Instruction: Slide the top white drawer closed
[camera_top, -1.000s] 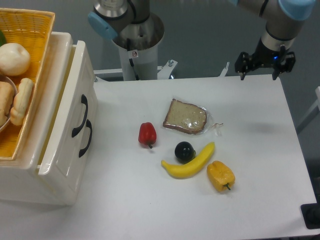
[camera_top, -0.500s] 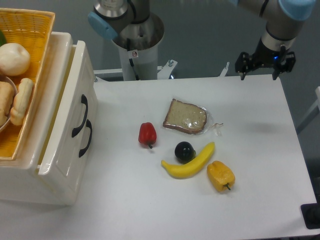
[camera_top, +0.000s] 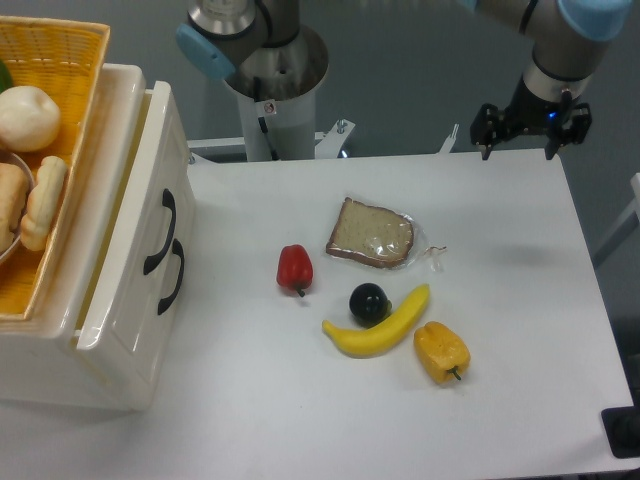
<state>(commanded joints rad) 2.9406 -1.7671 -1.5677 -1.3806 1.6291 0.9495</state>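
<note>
Overhead view of the table (camera_top: 520, 300). At nine o'clock stands a cream-white cabinet (camera_top: 60, 370) carrying a yellow wicker basket (camera_top: 60, 60) on its top. The basket holds one pale round bun (camera_top: 28, 118) and, below it, two elongated tan bread pieces (camera_top: 30, 205); the rest of its contents are cut off by the picture's edge.

The top white drawer (camera_top: 125, 205) is the uppermost of two drawer fronts. It is glossy cream-white plastic with one curved black handle (camera_top: 160, 232) on its front panel. It stands pulled out from the cabinet body, and a narrow strip of its interior shows between the panel and the basket; no contents can be made out there. The lower drawer front (camera_top: 150, 320), just beneath, bears a matching black handle (camera_top: 173, 277).

Near the centre of the table lie five loose items, one of each: a red pepper (camera_top: 294, 268); a bread slice (camera_top: 372, 234) in clear wrap at twelve o'clock of the group; a dark round fruit (camera_top: 368, 301); a banana (camera_top: 378, 322) touching that fruit; and a yellow pepper (camera_top: 441, 352) at five o'clock, just beside the banana's tip.

At one o'clock, the gripper (camera_top: 530, 130) hangs over the table's far edge, well apart from the drawer, its two black fingers (camera_top: 487, 128) spread with nothing between them.
</note>
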